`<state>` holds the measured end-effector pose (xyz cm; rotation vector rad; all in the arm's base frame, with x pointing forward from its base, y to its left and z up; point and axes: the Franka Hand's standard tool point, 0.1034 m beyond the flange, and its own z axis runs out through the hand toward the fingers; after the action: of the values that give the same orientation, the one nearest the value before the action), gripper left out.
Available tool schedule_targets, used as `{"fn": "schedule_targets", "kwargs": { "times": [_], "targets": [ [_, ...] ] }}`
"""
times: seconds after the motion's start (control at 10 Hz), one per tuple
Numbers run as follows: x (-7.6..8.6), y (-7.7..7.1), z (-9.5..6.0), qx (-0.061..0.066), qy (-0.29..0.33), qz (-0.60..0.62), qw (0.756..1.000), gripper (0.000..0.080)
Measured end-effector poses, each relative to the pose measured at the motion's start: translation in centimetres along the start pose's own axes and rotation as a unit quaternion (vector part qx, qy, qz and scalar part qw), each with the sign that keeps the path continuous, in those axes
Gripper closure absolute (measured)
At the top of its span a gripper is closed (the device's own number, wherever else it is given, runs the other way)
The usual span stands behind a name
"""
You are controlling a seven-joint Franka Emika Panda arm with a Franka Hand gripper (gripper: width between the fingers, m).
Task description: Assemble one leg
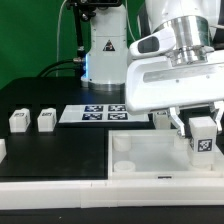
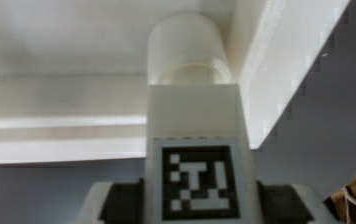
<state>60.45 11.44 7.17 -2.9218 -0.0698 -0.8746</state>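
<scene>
My gripper [image 1: 202, 128] is shut on a leg [image 1: 204, 137], a small white post with a black-and-white tag, and holds it upright over the near right corner of the large flat white panel [image 1: 150, 157]. In the wrist view the held leg [image 2: 196, 130] fills the middle with its tag toward the camera. Its rounded end points at the panel's corner [image 2: 86, 60], and dark finger pads [image 2: 132, 196] press on both of its sides. Two more legs [image 1: 19, 120] [image 1: 46, 119] stand on the black table at the exterior view's left. A further one [image 1: 161, 117] stands behind the gripper.
The marker board [image 1: 93, 114] lies flat on the table behind the panel. The arm's white base [image 1: 103, 45] stands at the back. A white part [image 1: 2, 150] shows at the exterior view's left edge. The panel has round sockets [image 1: 122, 146] at its corners.
</scene>
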Motion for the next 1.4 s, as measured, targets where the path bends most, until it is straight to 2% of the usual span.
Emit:
{"fn": "schedule_targets", "kwargs": {
  "times": [0.1,0.2,0.3,0.4,1.1,1.3,1.4],
  "targets": [
    [-0.2,0.0,0.1,0.001,-0.006,0.000,1.000,0.0409],
    [-0.2,0.0,0.1,0.001,-0.006,0.000,1.000,0.0272],
    [-0.3,0.0,0.1,0.001,-0.006,0.000,1.000,0.0272],
    [-0.3,0.0,0.1,0.001,-0.007,0.000,1.000,0.0176],
    [-0.4,0.0,0.1,0.002,-0.014,0.000,1.000,0.0150],
    [0.9,-0.2,-1.4,0.008,-0.044,0.002,0.999,0.0150],
    [1.0,-0.1,-1.4,0.011,-0.065,0.004,0.998,0.0150]
  ]
}}
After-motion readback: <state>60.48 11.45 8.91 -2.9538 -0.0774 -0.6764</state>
